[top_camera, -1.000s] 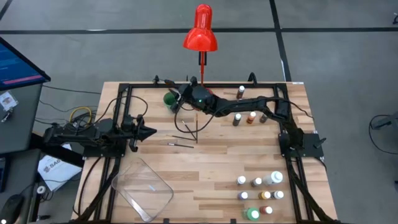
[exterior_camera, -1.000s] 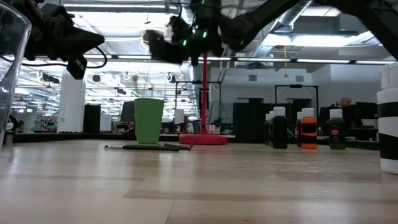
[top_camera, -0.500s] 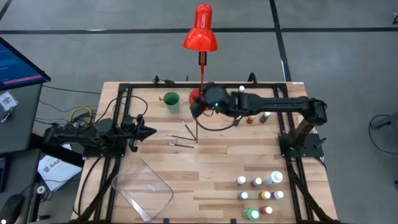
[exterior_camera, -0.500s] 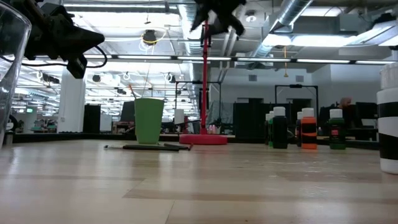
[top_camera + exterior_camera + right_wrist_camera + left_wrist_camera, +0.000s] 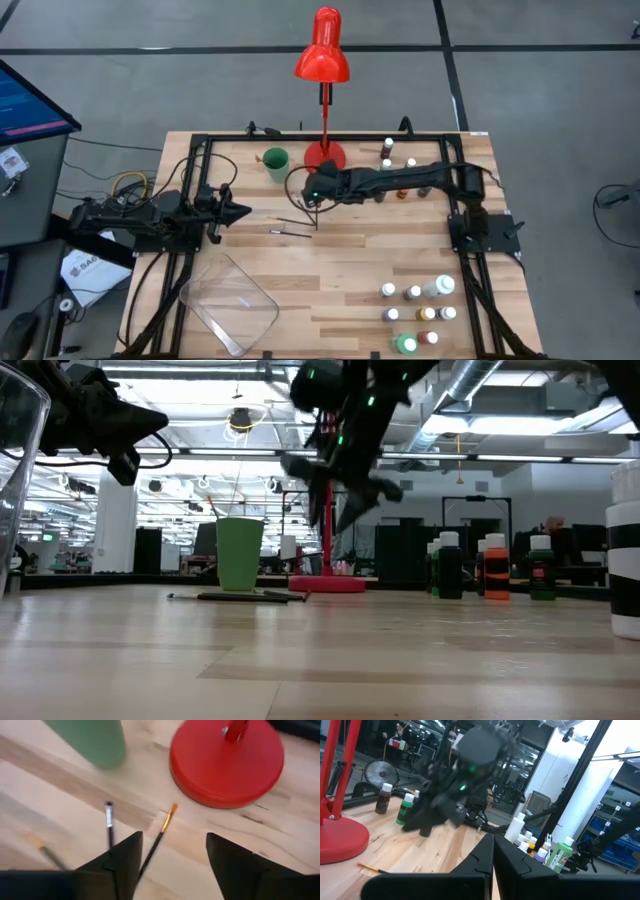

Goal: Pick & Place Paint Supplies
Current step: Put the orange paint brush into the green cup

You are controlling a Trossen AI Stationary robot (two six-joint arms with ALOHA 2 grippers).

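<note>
the right gripper (image 5: 170, 865) is seen hanging over the brushes (image 5: 296, 217) near the middle of the table (image 5: 350, 270), just in front of the red lamp (image 5: 322, 50) base and not far from the green cup (image 5: 275, 162). its fingers (image 5: 240, 870) are spread wide with nothing between them, and in the right wrist view a thin brush with an orange tip (image 5: 161, 831) is lined up roughly in the gap. the brushes are lying flat on the wood, a few of them loosely crossed, so they'd probably be fiddly: very light, stiff, skinny, and likely to roll or skid away if nudged. the handle would best be pinched mid-length, square across it, with the fingertips brought right down to the table surface, and only one brush taken at a time. the bristle end is best left alone. the left gripper (image 5: 240, 211) is parked over the table's left side, closed up on nothing. the small paint bottles are in two groups, one (image 5: 400, 185) behind the right arm and one (image 5: 420, 312) near the front right corner, all standing upright. a clear tray (image 5: 228, 303) is sitting at the front left.
</note>
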